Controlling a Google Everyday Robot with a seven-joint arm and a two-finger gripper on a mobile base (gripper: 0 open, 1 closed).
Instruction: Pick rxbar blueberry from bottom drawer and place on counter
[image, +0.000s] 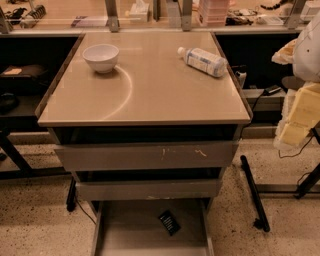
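Note:
The rxbar blueberry (169, 222) is a small dark wrapper bar. It lies flat and slanted on the grey floor of the bottom drawer (125, 235), which is pulled open at the bottom of the view. The counter (150, 95) is the glossy tan top of the grey drawer unit. My gripper (295, 125) hangs at the right edge of the view, pale yellow below the white arm. It is beside the counter's right side, above the floor and far from the bar.
A white bowl (101, 57) stands at the counter's back left. A clear bottle with a white label (202, 61) lies at the back right. The two upper drawers (145, 156) are slightly open. A black stand leg (254, 192) lies on the floor to the right.

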